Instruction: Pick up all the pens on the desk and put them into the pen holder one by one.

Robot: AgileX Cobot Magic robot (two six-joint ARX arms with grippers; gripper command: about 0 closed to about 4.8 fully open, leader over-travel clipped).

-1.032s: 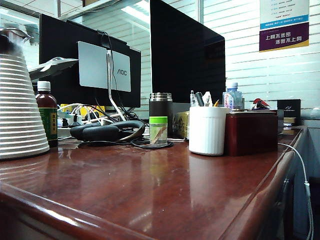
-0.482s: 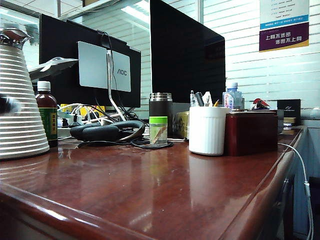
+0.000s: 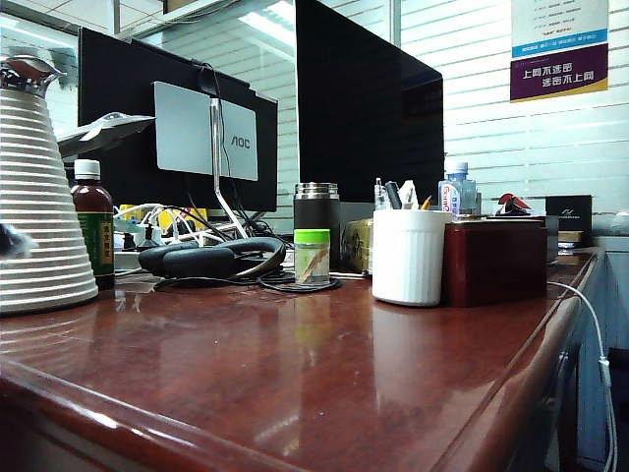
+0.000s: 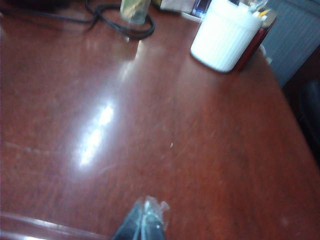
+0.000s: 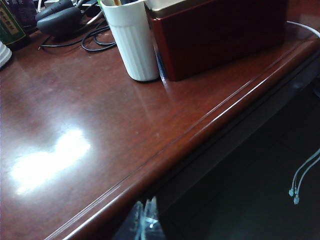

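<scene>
No pens lie on the desk (image 3: 324,374); several stand in the pen holder (image 3: 408,256). Left gripper (image 4: 145,222) and right gripper (image 5: 145,222), jaws pressed together and empty, hang near the desk's front edge, so the task looks finished and little remains but parking the arms.

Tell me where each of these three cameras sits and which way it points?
Exterior view: low at desk level, facing monitors and pen holder; no arm clearly shows.
Left wrist view: above the desk, looking toward the holder; shut left pincer shows.
Right wrist view: over the desk's edge; shut right pincer shows.
All share the holder.
</scene>
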